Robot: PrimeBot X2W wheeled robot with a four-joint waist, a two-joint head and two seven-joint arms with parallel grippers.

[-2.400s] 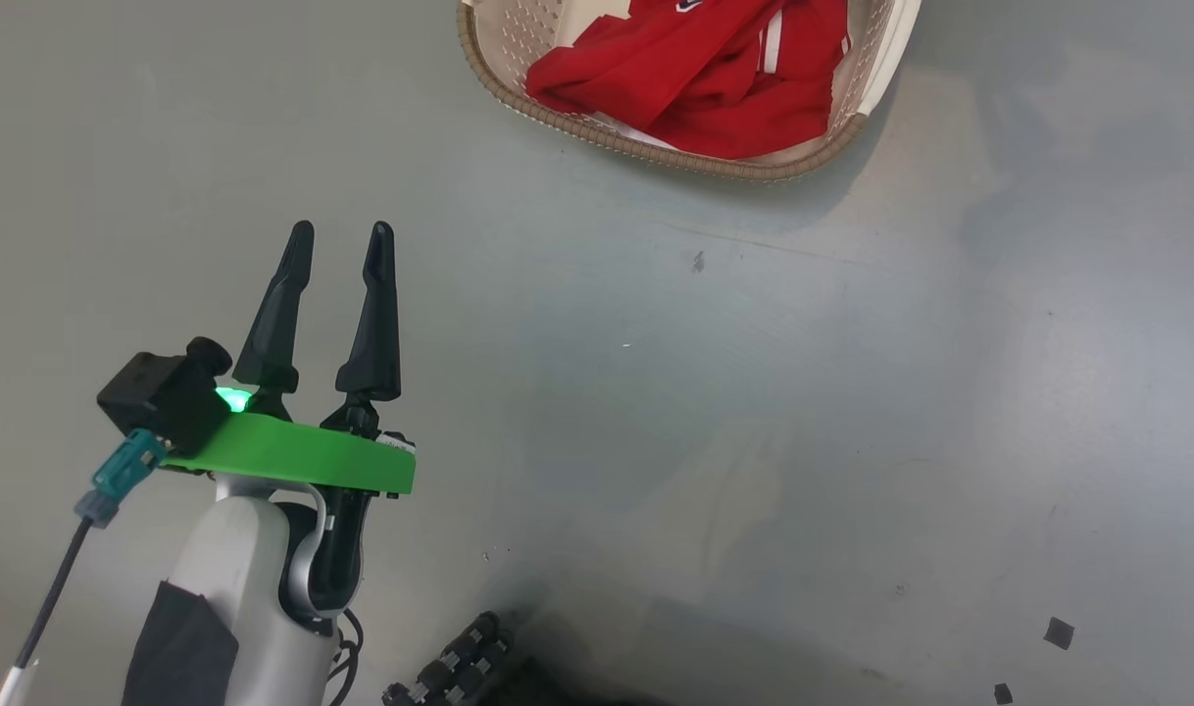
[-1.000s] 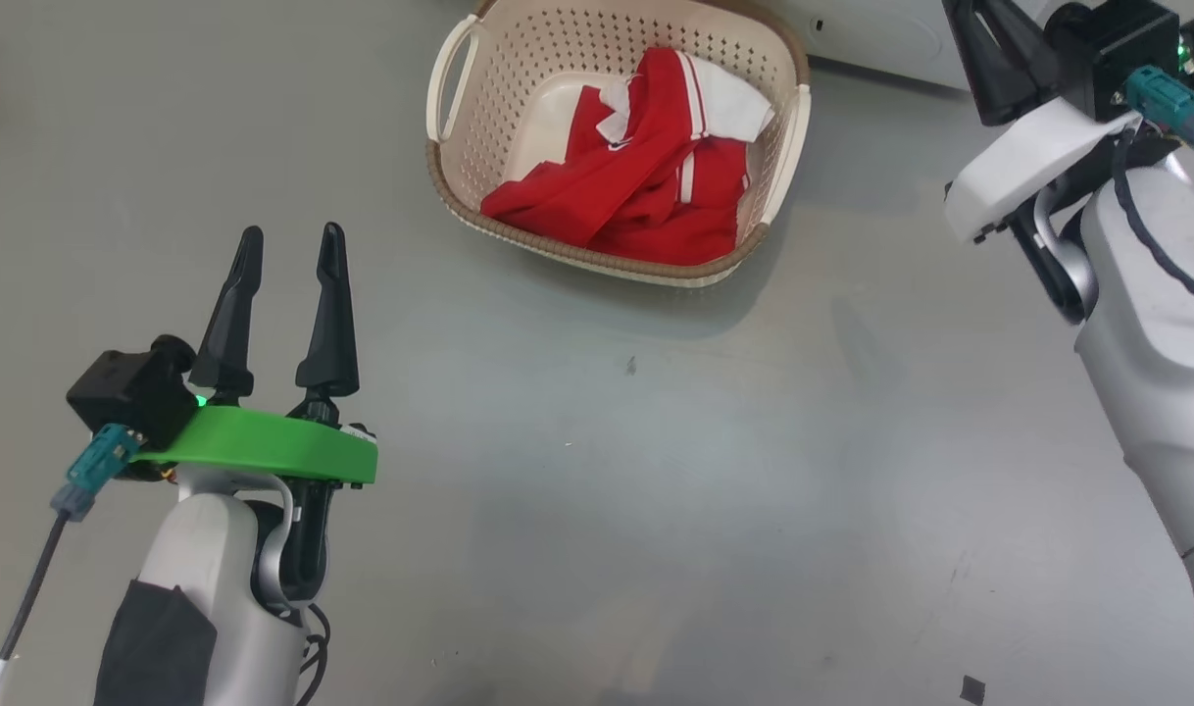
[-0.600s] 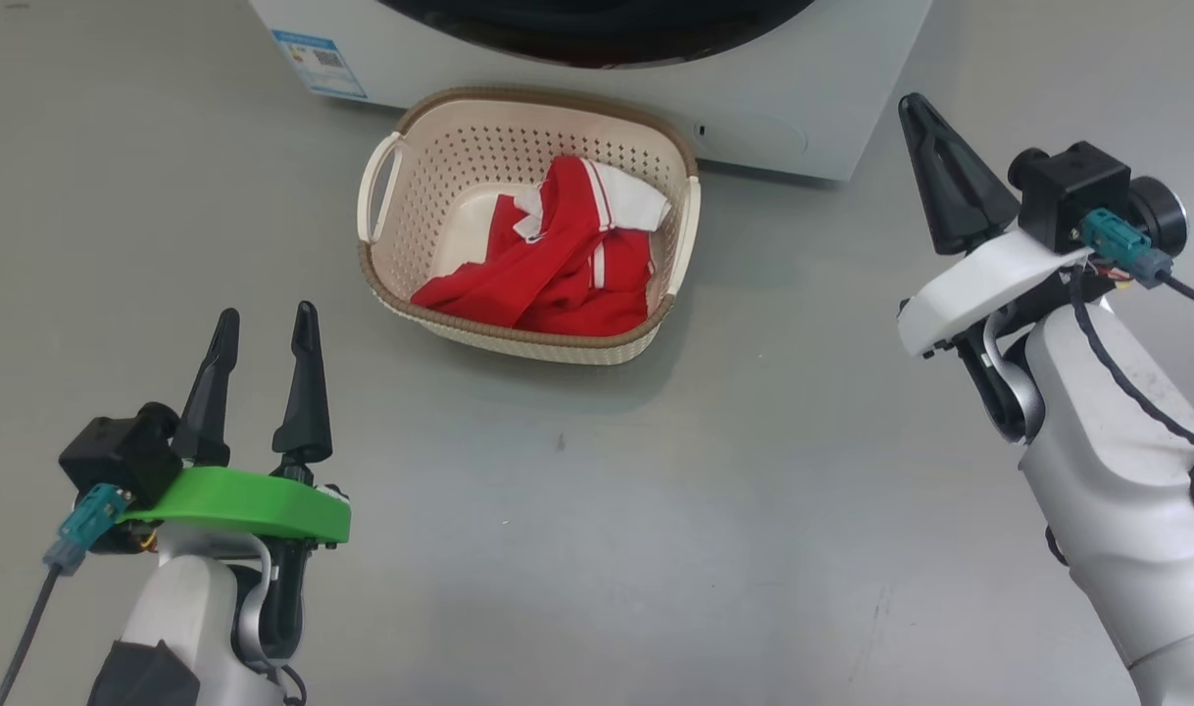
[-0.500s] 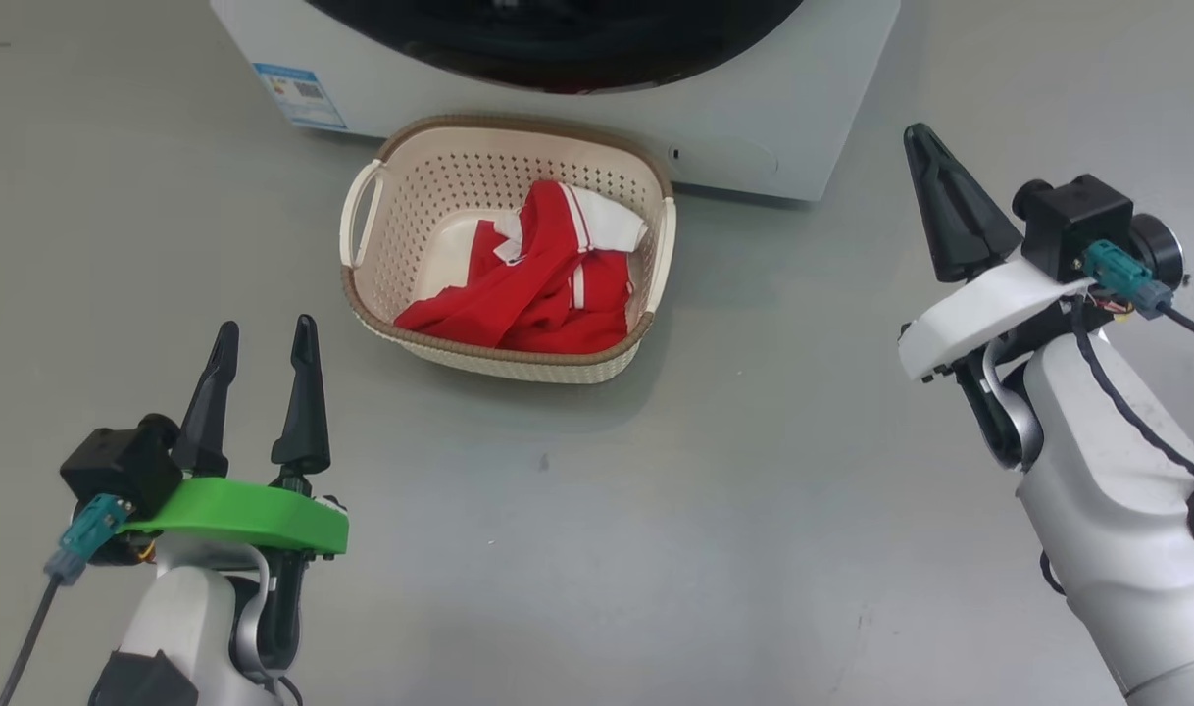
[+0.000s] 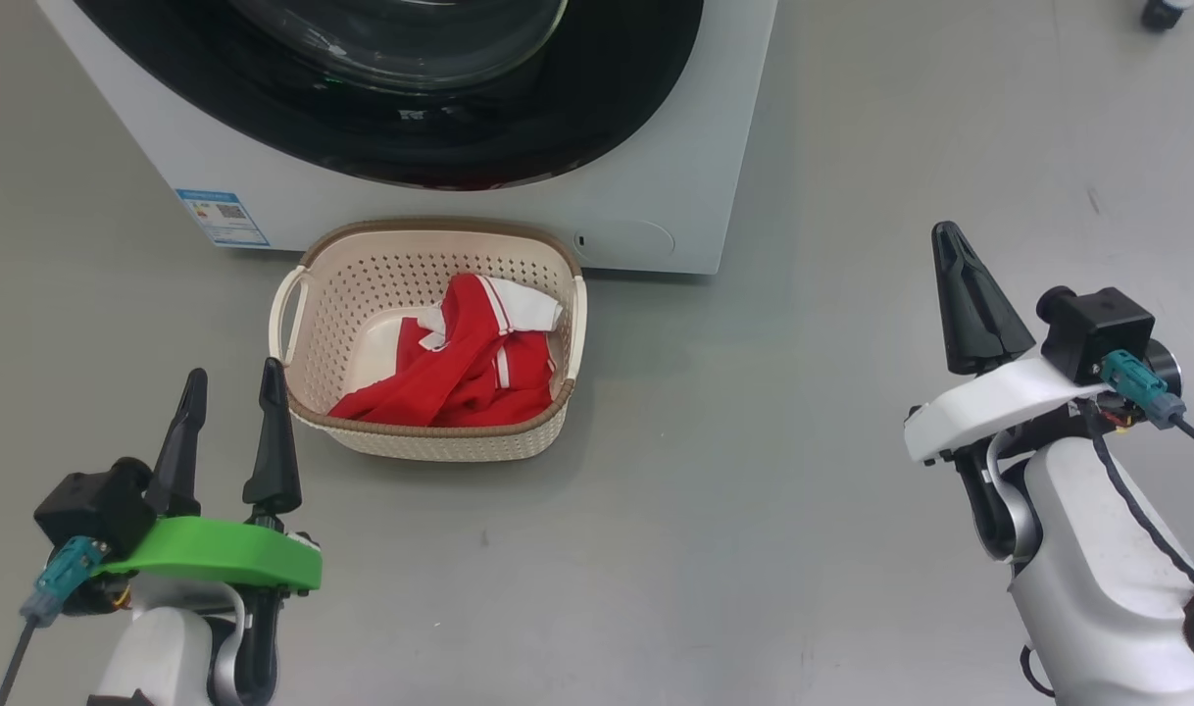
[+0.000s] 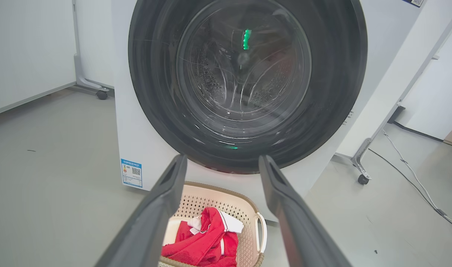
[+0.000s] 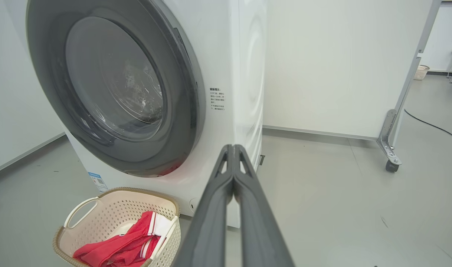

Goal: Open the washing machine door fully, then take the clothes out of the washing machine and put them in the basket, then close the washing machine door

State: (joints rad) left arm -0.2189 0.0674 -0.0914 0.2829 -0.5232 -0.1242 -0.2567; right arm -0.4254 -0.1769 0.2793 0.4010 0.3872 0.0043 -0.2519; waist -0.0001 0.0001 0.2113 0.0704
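Grey floor: basket holding clothes fronts washing machine, door shut; left jaws parted, right jaws together.

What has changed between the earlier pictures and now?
Mostly the head camera has lifted: the basket slid down the view, and the washing machine with its shut door came in, as did the right gripper, shut and empty. Nothing was grasped or released. The clothes stay in the basket; the left gripper stays open.

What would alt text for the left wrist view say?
A big white front-loading washing machine, its round black-rimmed glass door shut, seen between two open dark jaws. Below, red jersey clothes lie in a cream perforated plastic basket.
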